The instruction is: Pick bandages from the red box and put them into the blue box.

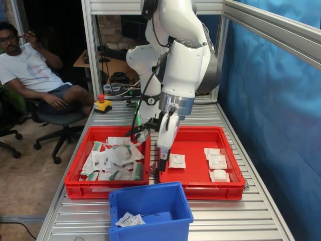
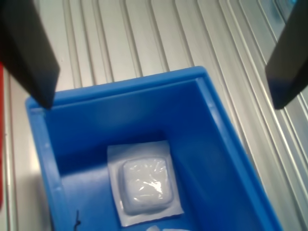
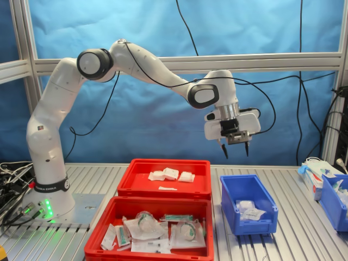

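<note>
My gripper (image 3: 236, 152) hangs open and empty in the air above the blue box (image 3: 248, 224). In the wrist view its two dark fingers (image 2: 33, 57) stand wide apart over the blue box (image 2: 120, 96), where a white bandage packet (image 2: 144, 185) lies on the floor. In the first exterior view the gripper (image 1: 163, 168) shows in front of the red box (image 1: 200, 131), behind the blue box (image 1: 150, 193). Several bandages (image 1: 216, 160) lie in the red box, three of them in a row (image 3: 171, 173) in the second exterior view.
A twin red tray (image 1: 108, 188) heaped with green-and-white wrappers (image 3: 152, 228) stands beside the red box. A man sits on a chair (image 1: 30, 70) at the first exterior view's left. More blue bins (image 3: 334, 201) stand at the second exterior view's right. An emergency stop button (image 1: 102, 104) rests behind the trays.
</note>
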`<state>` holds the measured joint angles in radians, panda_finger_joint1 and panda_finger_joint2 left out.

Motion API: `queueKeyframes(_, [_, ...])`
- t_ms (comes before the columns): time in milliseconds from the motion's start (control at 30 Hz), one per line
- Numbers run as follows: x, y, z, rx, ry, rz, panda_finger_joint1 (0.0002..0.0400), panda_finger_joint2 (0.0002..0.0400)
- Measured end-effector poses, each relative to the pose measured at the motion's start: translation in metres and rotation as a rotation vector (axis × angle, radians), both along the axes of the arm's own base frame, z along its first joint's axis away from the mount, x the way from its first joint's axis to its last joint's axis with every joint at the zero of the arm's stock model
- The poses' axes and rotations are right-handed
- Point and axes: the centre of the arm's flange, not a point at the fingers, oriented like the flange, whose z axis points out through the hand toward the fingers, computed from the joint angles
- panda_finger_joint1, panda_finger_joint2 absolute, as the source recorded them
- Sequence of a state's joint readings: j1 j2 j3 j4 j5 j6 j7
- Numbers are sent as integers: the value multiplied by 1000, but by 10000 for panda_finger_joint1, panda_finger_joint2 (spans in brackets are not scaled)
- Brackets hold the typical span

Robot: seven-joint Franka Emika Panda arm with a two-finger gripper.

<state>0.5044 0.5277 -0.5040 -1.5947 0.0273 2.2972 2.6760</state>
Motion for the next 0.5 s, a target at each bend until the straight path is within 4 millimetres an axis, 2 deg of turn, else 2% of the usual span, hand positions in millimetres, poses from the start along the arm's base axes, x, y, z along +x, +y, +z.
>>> queueKeyframes(67, [-6, -2, -1, 7, 9, -3, 334, 334])
queueKeyframes(100, [-8, -2, -1, 10, 12, -4, 382, 382])
queueKeyframes(500, [-46, -11, 10, 27, 47, 6, 397, 397])
